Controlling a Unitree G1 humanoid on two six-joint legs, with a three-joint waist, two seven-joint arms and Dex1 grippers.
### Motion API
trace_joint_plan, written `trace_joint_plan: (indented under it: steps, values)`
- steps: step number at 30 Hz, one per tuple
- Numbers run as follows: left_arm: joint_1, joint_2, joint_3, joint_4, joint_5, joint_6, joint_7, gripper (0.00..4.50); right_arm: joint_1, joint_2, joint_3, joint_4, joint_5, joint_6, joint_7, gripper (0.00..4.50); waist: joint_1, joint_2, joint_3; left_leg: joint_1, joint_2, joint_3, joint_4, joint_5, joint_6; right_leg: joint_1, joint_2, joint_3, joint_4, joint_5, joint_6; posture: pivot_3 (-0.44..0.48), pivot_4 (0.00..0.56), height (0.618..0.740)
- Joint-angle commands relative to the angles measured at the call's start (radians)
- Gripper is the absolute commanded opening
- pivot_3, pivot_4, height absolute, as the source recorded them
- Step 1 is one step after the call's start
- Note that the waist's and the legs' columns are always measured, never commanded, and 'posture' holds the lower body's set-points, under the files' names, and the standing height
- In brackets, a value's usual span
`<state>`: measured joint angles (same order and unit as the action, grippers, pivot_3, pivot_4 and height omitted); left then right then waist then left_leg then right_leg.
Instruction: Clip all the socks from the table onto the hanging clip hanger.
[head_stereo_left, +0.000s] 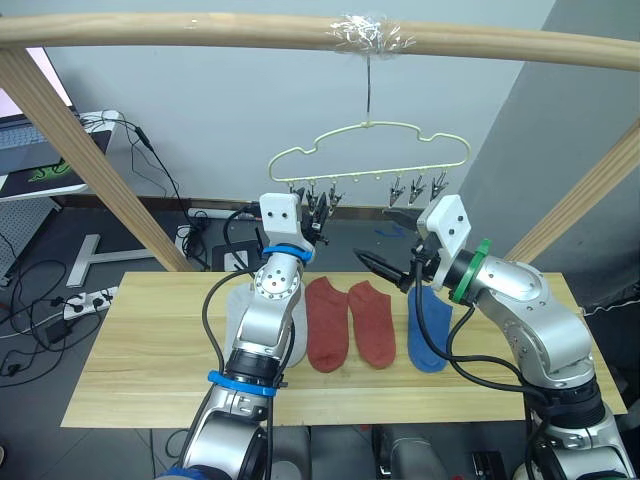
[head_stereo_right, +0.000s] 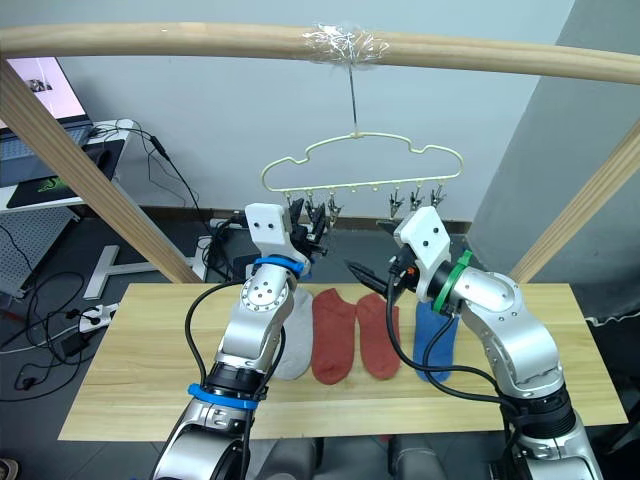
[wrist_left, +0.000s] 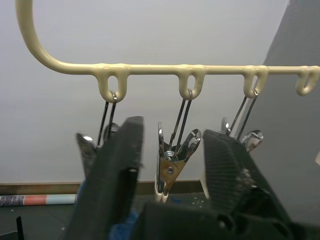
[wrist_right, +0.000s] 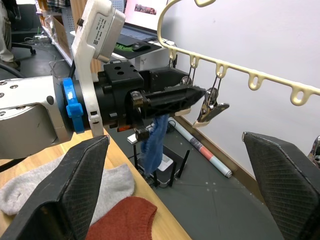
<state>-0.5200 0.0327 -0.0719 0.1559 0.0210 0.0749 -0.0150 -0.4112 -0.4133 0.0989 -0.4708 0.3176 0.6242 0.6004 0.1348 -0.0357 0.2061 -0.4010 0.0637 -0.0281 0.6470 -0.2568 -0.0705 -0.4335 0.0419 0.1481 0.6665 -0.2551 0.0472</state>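
Observation:
The pale yellow-green clip hanger (head_stereo_left: 370, 145) hangs by its hook from the wooden pole, with a row of metal clips (head_stereo_left: 415, 188) under it. My left gripper (wrist_left: 170, 132) is raised to the left clips, open, its fingers either side of one clip (wrist_left: 172, 162). Just under those fingers hangs a blue sock (wrist_right: 154, 142); what holds it is hidden. My right gripper (head_stereo_left: 390, 270) stands wide open above the table (head_stereo_left: 140, 350), right of the left one. On the table lie two light grey socks (head_stereo_left: 240, 305), partly behind my left arm, two rust red socks (head_stereo_left: 327, 325) (head_stereo_left: 372, 322) and a blue sock (head_stereo_left: 428, 330).
The round wooden pole (head_stereo_left: 200, 30) spans the top, with slanted wooden posts on the left (head_stereo_left: 90, 160) and on the right (head_stereo_left: 590, 195). Beyond the table to the left are a desk with a laptop (head_stereo_left: 30, 150) and cables on the floor (head_stereo_left: 60, 300).

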Motion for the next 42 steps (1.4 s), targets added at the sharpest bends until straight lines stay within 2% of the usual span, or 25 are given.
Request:
trace_joint_plan:
  steps: [1, 5, 10, 14, 18, 23, 25, 28, 31, 36, 42]
  values:
    - [-0.018, -0.008, 0.002, -0.024, 0.003, -0.026, -0.006, 0.68, -0.016, -0.006, -0.017, -0.041, 0.015, -0.007, -0.007, 4.50, 0.000, 0.000, 0.000, 0.000, 0.000, 0.000, 0.000, 0.000, 0.000, 0.000, 0.000, 0.000, 0.000, 0.000, 0.000, 0.251, 0.169, 0.740]
    - [-0.021, -0.007, 0.003, -0.020, 0.003, -0.027, -0.007, 0.01, -0.019, -0.005, -0.014, -0.036, 0.016, -0.009, -0.008, 4.50, 0.000, 0.000, 0.000, 0.000, 0.000, 0.000, 0.000, 0.000, 0.000, 0.000, 0.000, 0.000, 0.001, 0.000, 0.000, 0.252, 0.173, 0.740]
    - [-0.023, 0.000, 0.000, -0.023, 0.003, -0.019, -0.017, 0.01, -0.011, -0.004, 0.005, -0.027, -0.003, -0.001, -0.021, 4.50, 0.000, 0.000, 0.000, 0.001, 0.000, 0.000, 0.002, 0.000, 0.000, 0.000, 0.000, 0.000, 0.006, 0.000, 0.000, 0.252, 0.173, 0.740]
    - [-0.023, 0.014, 0.004, -0.027, 0.000, 0.002, -0.037, 0.01, 0.074, -0.006, 0.049, 0.039, -0.082, 0.034, -0.096, 4.50, -0.001, -0.001, -0.001, 0.003, 0.000, 0.000, 0.003, 0.000, 0.000, 0.000, 0.000, 0.000, 0.008, 0.000, 0.000, 0.257, 0.177, 0.740]
    - [-0.011, 0.032, 0.011, -0.040, -0.019, 0.022, -0.075, 0.01, 0.195, 0.044, 0.046, 0.185, -0.138, 0.039, -0.199, 4.50, 0.000, -0.001, -0.001, 0.003, 0.000, 0.000, 0.005, 0.000, 0.000, 0.000, 0.000, 0.000, 0.010, 0.000, 0.000, 0.272, 0.183, 0.740]
    - [0.003, 0.040, 0.017, -0.058, -0.030, 0.046, -0.091, 0.01, 0.228, 0.092, 0.062, 0.368, -0.216, -0.019, -0.279, 4.50, -0.009, -0.001, -0.001, 0.002, 0.000, 0.000, 0.011, 0.000, 0.000, 0.001, 0.001, 0.001, 0.012, 0.000, 0.000, 0.286, 0.188, 0.740]
    - [0.005, 0.034, 0.019, -0.063, -0.040, 0.059, -0.096, 0.01, 0.212, 0.114, 0.047, 0.451, -0.226, -0.044, -0.299, 4.50, -0.012, -0.001, -0.001, 0.003, 0.001, 0.000, 0.013, 0.000, 0.001, 0.002, 0.003, 0.001, 0.013, -0.001, 0.000, 0.298, 0.193, 0.740]
    - [0.023, 0.027, 0.008, -0.096, -0.050, 0.075, -0.109, 0.01, 0.151, 0.152, -0.016, 0.664, -0.235, -0.130, -0.362, 4.50, -0.015, 0.000, 0.000, 0.004, 0.001, 0.000, 0.015, 0.001, 0.002, 0.004, 0.003, 0.001, 0.013, -0.002, 0.003, 0.312, 0.195, 0.740]
    - [0.037, 0.022, 0.007, -0.117, -0.051, 0.087, -0.109, 0.01, 0.124, 0.156, -0.042, 0.773, -0.245, -0.189, -0.381, 4.50, -0.014, -0.001, 0.000, 0.004, 0.000, 0.000, 0.016, 0.002, 0.003, 0.005, 0.003, 0.003, 0.013, -0.001, 0.005, 0.324, 0.194, 0.740]
    - [0.060, 0.023, 0.007, -0.149, -0.051, 0.103, -0.109, 0.01, 0.118, 0.176, -0.099, 0.832, -0.217, -0.227, -0.391, 4.50, -0.011, 0.000, 0.000, 0.004, 0.000, 0.000, 0.014, 0.002, 0.003, 0.005, 0.003, 0.002, 0.012, 0.000, 0.002, 0.333, 0.195, 0.740]
    - [0.057, 0.028, 0.013, -0.145, -0.050, 0.105, -0.108, 0.01, 0.122, 0.242, -0.224, 0.851, -0.094, -0.120, -0.371, 4.50, -0.008, 0.000, 0.000, 0.004, 0.000, -0.001, 0.014, 0.002, 0.003, 0.005, 0.003, 0.002, 0.012, 0.000, 0.002, 0.338, 0.193, 0.740]
